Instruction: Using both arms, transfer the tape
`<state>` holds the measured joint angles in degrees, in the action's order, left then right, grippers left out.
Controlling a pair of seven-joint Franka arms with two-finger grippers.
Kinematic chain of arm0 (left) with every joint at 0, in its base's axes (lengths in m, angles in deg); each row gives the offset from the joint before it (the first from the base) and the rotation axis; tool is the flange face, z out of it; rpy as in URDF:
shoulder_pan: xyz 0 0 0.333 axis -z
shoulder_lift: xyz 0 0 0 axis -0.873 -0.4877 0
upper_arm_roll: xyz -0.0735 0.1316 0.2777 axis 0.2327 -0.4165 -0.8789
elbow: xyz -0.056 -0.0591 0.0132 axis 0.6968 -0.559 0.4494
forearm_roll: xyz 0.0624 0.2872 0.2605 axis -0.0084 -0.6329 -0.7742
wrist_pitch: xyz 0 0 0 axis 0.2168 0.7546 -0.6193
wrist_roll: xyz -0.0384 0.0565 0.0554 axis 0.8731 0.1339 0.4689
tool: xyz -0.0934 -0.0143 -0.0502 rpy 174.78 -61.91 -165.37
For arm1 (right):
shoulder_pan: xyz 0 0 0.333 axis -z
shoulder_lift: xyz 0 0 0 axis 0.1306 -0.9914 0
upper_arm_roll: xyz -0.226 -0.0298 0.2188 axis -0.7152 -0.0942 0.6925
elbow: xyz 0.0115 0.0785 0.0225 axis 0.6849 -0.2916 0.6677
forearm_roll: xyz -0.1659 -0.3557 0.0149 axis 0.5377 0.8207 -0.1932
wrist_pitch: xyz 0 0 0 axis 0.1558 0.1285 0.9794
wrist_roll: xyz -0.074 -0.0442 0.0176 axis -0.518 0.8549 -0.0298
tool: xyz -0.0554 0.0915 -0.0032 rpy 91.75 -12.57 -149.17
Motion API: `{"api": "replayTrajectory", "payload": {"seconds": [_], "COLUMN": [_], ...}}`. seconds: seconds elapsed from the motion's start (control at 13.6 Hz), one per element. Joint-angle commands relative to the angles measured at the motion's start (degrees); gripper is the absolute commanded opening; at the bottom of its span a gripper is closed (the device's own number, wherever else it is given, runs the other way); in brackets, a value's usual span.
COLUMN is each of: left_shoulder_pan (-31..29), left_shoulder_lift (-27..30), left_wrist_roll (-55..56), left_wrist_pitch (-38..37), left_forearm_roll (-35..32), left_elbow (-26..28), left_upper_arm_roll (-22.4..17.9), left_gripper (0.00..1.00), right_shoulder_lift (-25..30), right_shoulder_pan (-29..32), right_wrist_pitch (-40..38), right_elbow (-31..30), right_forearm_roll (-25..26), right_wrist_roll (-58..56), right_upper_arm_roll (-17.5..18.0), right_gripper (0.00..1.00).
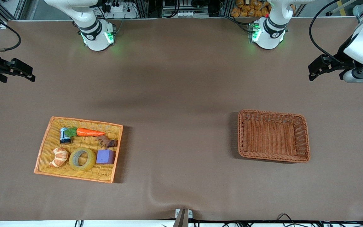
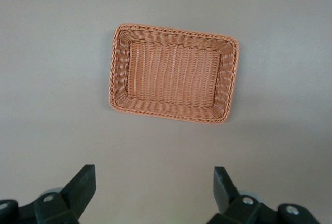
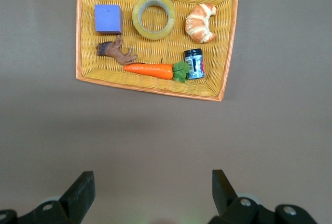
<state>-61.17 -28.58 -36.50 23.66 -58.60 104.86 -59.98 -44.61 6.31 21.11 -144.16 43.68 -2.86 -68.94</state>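
Observation:
The tape [image 1: 82, 159], a translucent yellow ring, lies flat in the orange-rimmed yellow wicker tray [image 1: 41, 148] toward the right arm's end of the table, between a croissant and a purple cube. It also shows in the right wrist view [image 3: 154, 16]. My right gripper [image 1: 30, 76] is open and empty, high over the bare table at its own end, apart from the tray; its jaws show in the right wrist view [image 3: 153, 180]. My left gripper [image 1: 312, 73] is open and empty, high over its end of the table; its jaws show in the left wrist view [image 2: 154, 175].
The tray also holds a croissant [image 1: 59, 156], a purple cube [image 1: 105, 156], a carrot [image 1: 88, 132], a dark can [image 1: 65, 135] and a brown toy [image 1: 106, 142]. An empty brown wicker basket [image 1: 306, 138] stands toward the left arm's end; it also shows in the left wrist view [image 2: 118, 68].

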Motion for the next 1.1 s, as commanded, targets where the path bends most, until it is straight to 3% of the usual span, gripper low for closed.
{"api": "replayTrajectory", "payload": {"seconds": [0.0, 1.03], "left_shoulder_pan": [-0.6, -0.7], "left_shoulder_lift": [0.5, 0.7], "left_wrist_roll": [-1.3, -1.0], "left_wrist_pitch": [-1.2, -1.2], "left_forearm_roll": [1.5, 1.1], "left_elbow": [-0.6, -0.6], "left_upper_arm_roll": [0.2, 0.0], "left_gripper": [1.00, 1.00], "right_shoulder_lift": [-0.2, -0.4], "right_shoulder_pan": [-1.8, -3.3], "right_wrist_pitch": [-1.0, 0.9], "right_elbow": [0.3, 1.1], "right_forearm_roll": [1.1, 1.8], "right_wrist_roll": [1.1, 0.3], "right_upper_arm_roll": [0.0, 0.0], "right_gripper": [1.00, 1.00]}}
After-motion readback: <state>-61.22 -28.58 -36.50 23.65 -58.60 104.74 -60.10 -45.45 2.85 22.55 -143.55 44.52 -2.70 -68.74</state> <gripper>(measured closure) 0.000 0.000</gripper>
